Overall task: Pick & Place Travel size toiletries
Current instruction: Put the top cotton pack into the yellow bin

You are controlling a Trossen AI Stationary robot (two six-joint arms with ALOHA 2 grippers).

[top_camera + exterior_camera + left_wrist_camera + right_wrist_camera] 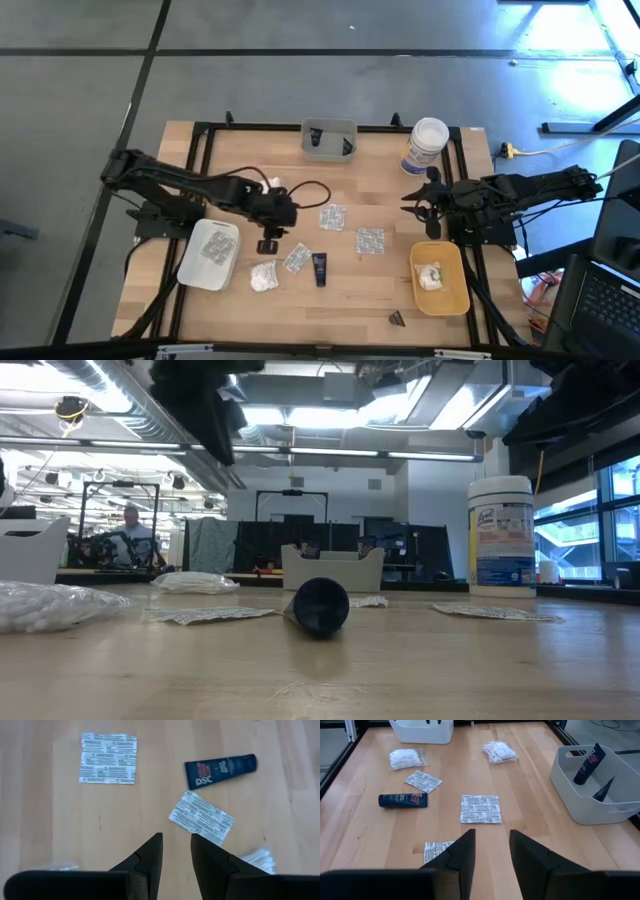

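While left end effector (175, 851) hovers narrowly parted, empty, silvery packet (201, 818) just ahead.

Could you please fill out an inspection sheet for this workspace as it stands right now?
Surface: wooden table in a black frame.
Job's things: three silvery packets, a dark tube, two white bundles and a dark cone loose on the wood; a packet in the white tray; a bundle in the yellow tray; dark tubes in the grey tray.
Clutter: white jar with blue label at the far right corner.
Grippers: left gripper above the middle packets, fingers slightly apart, empty; right gripper near the jar, fingers apart, empty.
Cables: black loop by the left arm; yellow plug on the floor.
Surroundings: grey floor; a person far behind in the low view.
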